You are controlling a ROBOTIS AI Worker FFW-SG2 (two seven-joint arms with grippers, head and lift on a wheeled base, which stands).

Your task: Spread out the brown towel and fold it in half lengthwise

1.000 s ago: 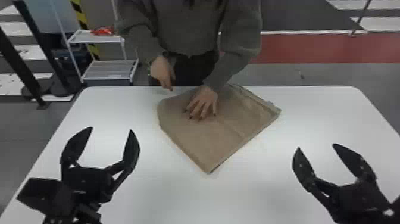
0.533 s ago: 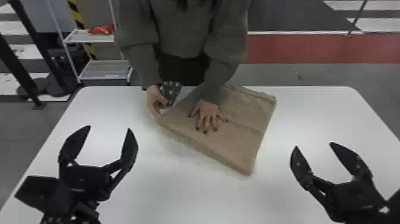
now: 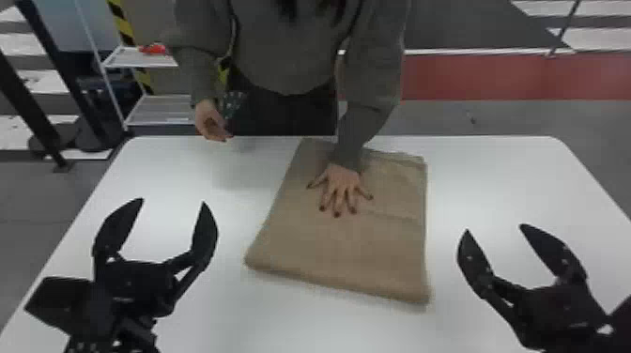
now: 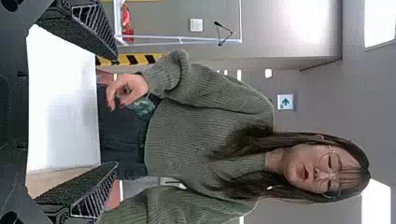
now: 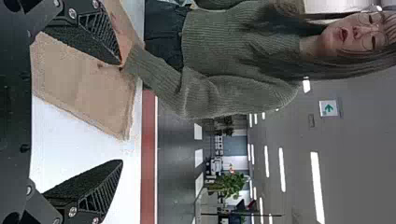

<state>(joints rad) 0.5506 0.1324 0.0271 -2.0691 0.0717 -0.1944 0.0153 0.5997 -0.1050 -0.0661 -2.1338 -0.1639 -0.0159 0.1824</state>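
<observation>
Towel turned vs. prev — pt. hidden under person's hand | L fingers, R fingers: wide apart, empty

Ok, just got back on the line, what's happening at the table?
A person's hand is pressed flat on the brown towel, which lies on the white table as a folded, layered piece. Their other hand is off the towel. The left gripper and right gripper are both open and empty, clear of it.
</observation>
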